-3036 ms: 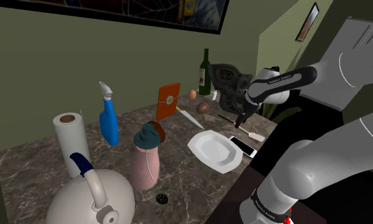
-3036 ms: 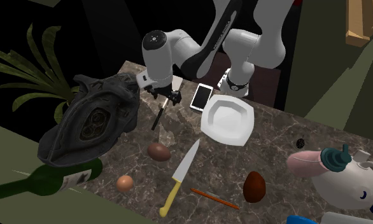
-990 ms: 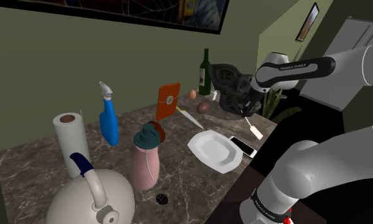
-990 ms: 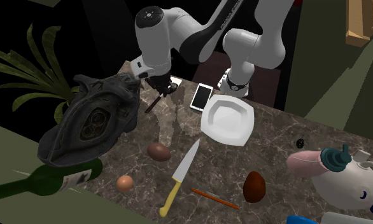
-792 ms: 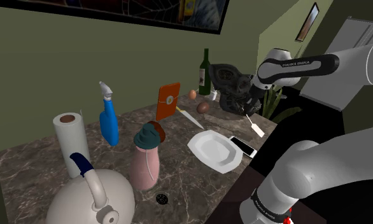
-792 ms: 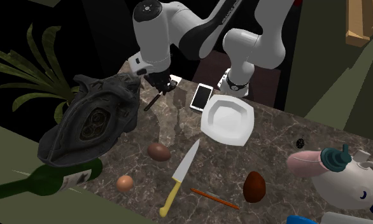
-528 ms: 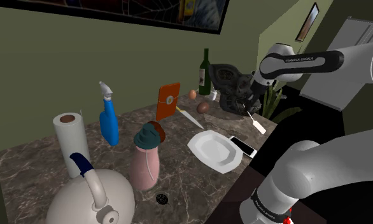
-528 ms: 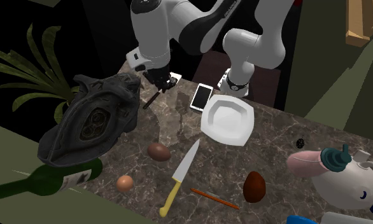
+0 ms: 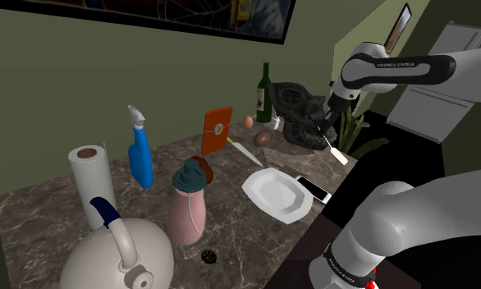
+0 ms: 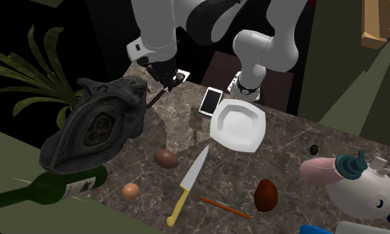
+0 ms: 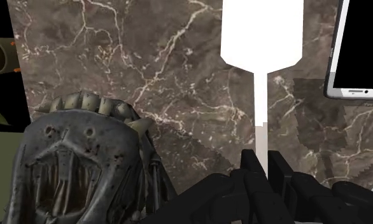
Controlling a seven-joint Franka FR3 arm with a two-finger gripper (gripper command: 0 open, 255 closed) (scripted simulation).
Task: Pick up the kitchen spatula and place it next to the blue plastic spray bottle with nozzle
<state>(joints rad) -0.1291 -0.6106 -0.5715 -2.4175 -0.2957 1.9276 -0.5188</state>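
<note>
"Which step was it on, going by the shoulder view?"

"The carry, I'd say. The gripper (image 9: 327,134) was clamped on the spatula (image 9: 337,154) at the far right of that view, close to the dark sculpted piece (image 9: 298,105). The white blade hung clear of the marble counter (image 9: 231,176). The blue spray bottle (image 9: 140,158) stood well apart, off at the shoulder view's left, beyond the white plate (image 9: 273,194)."

"And the second exterior view?"

"The same. The gripper (image 10: 167,81) hung over the far corner of the counter. The spatula (image 10: 182,75) slanted through it, white blade on one side and dark handle on the other, near the phone (image 10: 211,100). I judged it lifted, not resting."

"The wrist view?"

"The black fingers (image 11: 250,167) were closed tight on the thin shaft, one each side. The blade (image 11: 261,32) stuck out ahead over the marble, between the phone (image 11: 360,51) and the sculpted piece (image 11: 83,165)."

"So what did the next move call for?"

"A long sweep across the counter toward the bottle, high enough to pass over the plate and the tall things near it. Then a gentle set-down just beside the bottle. It looked narrow and easy to tip."
</note>
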